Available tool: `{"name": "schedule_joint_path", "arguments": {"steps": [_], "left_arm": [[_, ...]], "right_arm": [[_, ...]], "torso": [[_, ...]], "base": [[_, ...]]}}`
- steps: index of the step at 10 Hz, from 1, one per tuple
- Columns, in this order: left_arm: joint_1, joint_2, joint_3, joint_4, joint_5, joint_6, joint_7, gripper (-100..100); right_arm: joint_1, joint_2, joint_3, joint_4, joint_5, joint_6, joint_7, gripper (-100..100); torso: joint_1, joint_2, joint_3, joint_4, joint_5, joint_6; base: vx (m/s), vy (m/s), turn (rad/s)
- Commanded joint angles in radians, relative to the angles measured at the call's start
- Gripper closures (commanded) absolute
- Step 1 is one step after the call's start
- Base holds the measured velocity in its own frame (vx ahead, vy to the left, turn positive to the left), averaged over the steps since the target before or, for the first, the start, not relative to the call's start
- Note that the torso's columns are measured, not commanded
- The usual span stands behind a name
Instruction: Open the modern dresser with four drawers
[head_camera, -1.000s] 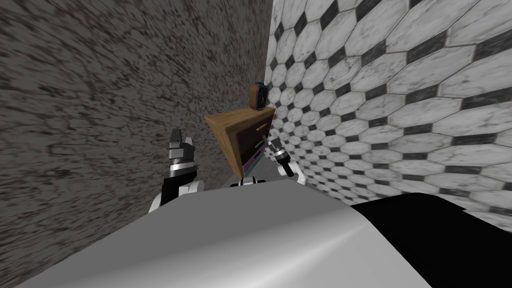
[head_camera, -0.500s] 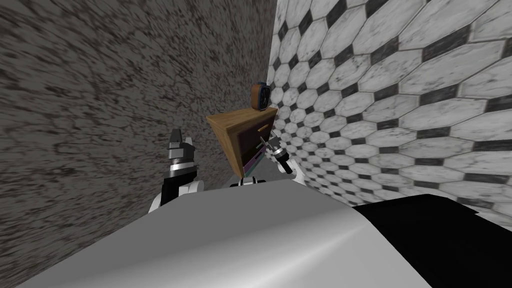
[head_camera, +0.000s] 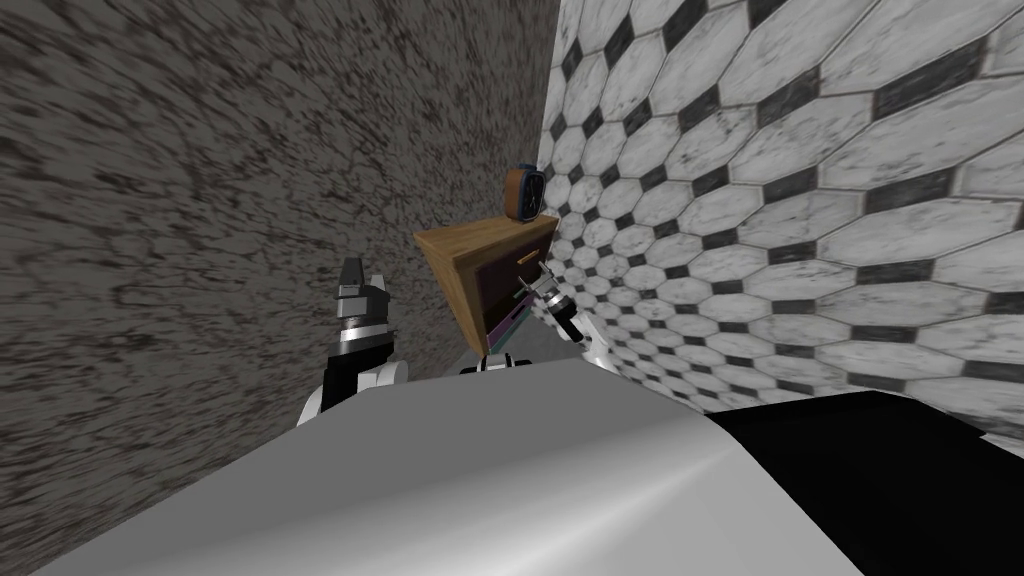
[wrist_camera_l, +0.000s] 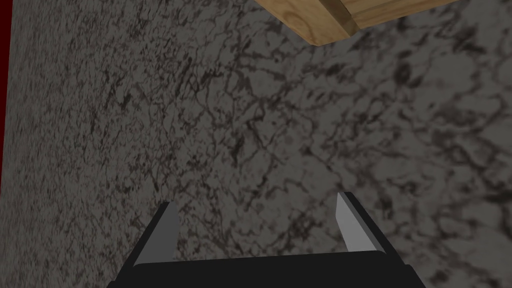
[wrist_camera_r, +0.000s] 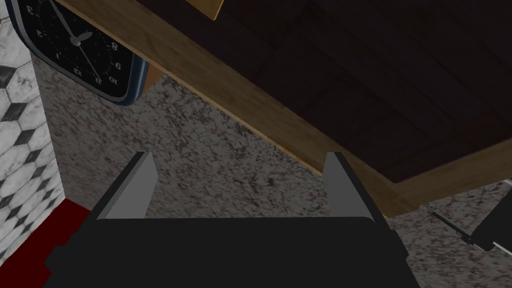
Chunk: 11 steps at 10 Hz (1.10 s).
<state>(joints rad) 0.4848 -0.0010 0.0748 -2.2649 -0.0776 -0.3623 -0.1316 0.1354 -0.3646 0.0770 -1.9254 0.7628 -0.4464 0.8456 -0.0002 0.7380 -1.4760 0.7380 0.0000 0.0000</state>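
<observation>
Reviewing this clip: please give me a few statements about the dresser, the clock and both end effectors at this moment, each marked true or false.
1. A clock stands on top of the dresser. True.
2. The right end effector is shut on a drawer handle. False: it is open at the dresser's front, with nothing between its blades.
3. The left end effector is open and faces a dark speckled wall. True.
4. The drawer fronts are white. False: they are dark, set in a light wood frame.
</observation>
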Motion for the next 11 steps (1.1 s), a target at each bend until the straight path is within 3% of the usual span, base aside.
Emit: {"name": "schedule_joint_path", "arguments": {"steps": [1,2,11], "left_arm": [[0.0,0.0,0.0,0.0,0.0,0.0,0.0,0],[0.0,0.0,0.0,0.0,0.0,0.0,0.0,0],[0.0,0.0,0.0,0.0,0.0,0.0,0.0,0]], "right_arm": [[-0.047,-0.044,0.001,0.048,0.079,-0.004,0.079,-100],[-0.047,-0.044,0.001,0.048,0.079,-0.004,0.09,-100],[-0.168,-0.172,0.0,0.175,0.291,-0.022,0.329,-100]], "torso": [[0.0,0.0,0.0,0.0,0.0,0.0],[0.0,0.0,0.0,0.0,0.0,0.0],[0.001,0.0,0.0,0.0,0.0,0.0]], "base": [[0.024,-0.017,0.068],[0.019,-0.011,0.016],[0.019,-0.014,0.049]]}}
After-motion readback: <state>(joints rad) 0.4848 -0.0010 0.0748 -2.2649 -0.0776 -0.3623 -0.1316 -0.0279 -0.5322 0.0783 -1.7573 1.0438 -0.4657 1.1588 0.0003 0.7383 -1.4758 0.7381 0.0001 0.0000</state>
